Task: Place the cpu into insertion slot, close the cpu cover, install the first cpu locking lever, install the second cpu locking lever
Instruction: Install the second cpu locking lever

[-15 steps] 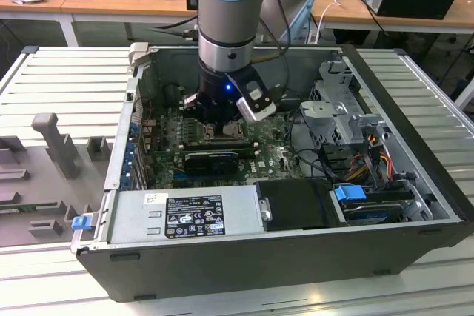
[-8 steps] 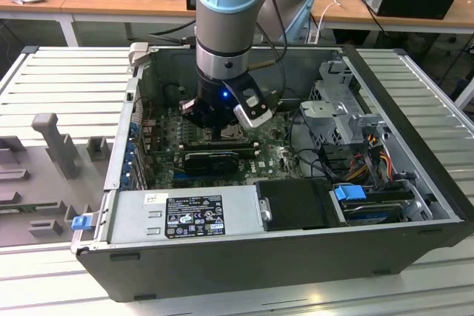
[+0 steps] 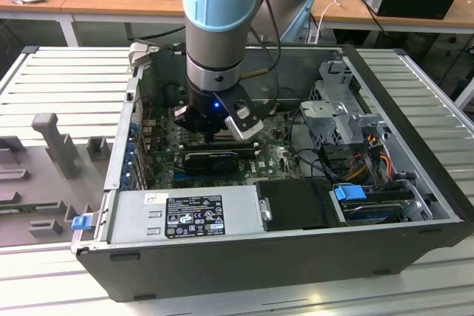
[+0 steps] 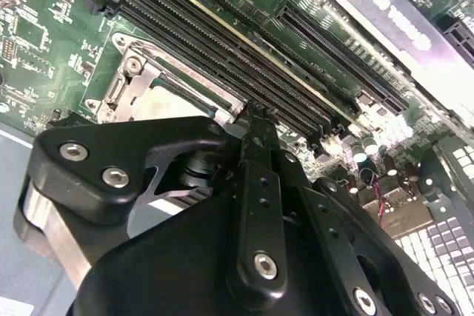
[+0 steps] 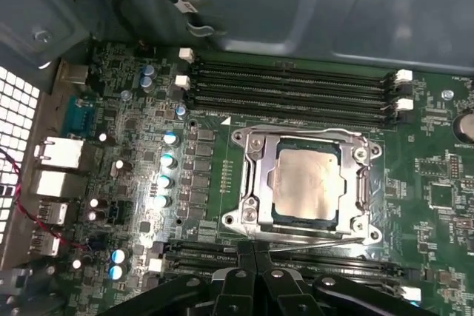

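The cpu (image 5: 305, 185), a pale silver-grey square, lies in the insertion slot (image 5: 238, 218) on the green board. The silvery cpu cover (image 5: 255, 175) lies flat over it and frames its top. A thin wire locking lever (image 5: 318, 240) runs along the socket edge nearest my fingers. My gripper (image 5: 254, 251) is shut, its black fingertips pressed together right at that lever's end; whether they touch it I cannot tell. In the second wrist view the gripper (image 4: 255, 120) sits beside the socket (image 4: 141, 83), hiding part of it. The exterior view has the gripper (image 3: 215, 137) low inside the open computer case.
Long black memory slots (image 5: 296, 79) run beside the socket, more (image 5: 333, 260) by my fingers. Capacitors (image 5: 169, 160) stand on the board. A black ribbed block (image 3: 215, 159), a power supply (image 3: 185, 216), a drive cage (image 3: 341, 109) and loose cables (image 3: 370, 153) crowd the case.
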Available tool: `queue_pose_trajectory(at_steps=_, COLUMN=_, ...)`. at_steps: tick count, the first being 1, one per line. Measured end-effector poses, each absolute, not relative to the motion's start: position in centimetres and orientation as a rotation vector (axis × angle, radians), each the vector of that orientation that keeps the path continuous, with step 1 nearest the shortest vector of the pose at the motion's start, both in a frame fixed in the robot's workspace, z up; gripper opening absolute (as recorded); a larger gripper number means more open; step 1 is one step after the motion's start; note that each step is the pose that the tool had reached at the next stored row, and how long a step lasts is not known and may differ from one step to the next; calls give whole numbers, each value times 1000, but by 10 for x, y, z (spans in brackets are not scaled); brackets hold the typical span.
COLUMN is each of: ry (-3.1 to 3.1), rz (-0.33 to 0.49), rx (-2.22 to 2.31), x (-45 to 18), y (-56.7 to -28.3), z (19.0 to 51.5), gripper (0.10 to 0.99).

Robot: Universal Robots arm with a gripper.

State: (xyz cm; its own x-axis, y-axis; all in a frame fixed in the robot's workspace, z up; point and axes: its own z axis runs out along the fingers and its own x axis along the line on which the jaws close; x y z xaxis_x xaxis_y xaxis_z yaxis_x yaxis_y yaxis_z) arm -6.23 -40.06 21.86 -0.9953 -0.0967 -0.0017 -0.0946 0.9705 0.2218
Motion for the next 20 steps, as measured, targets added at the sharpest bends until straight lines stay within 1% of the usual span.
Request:
queue_pose_trajectory(at_steps=3, ry=-3108, rz=-361, rx=151, x=-63, y=-401, z=213, gripper=106)
queue_pose_trajectory(at_steps=7, ry=-3104, rz=-406, rx=153, x=-70, y=-404, z=207, gripper=106)
queue_pose_trajectory(at_steps=20, ry=-3100, rz=-443, rx=153, x=-74, y=-403, z=197, gripper=106)
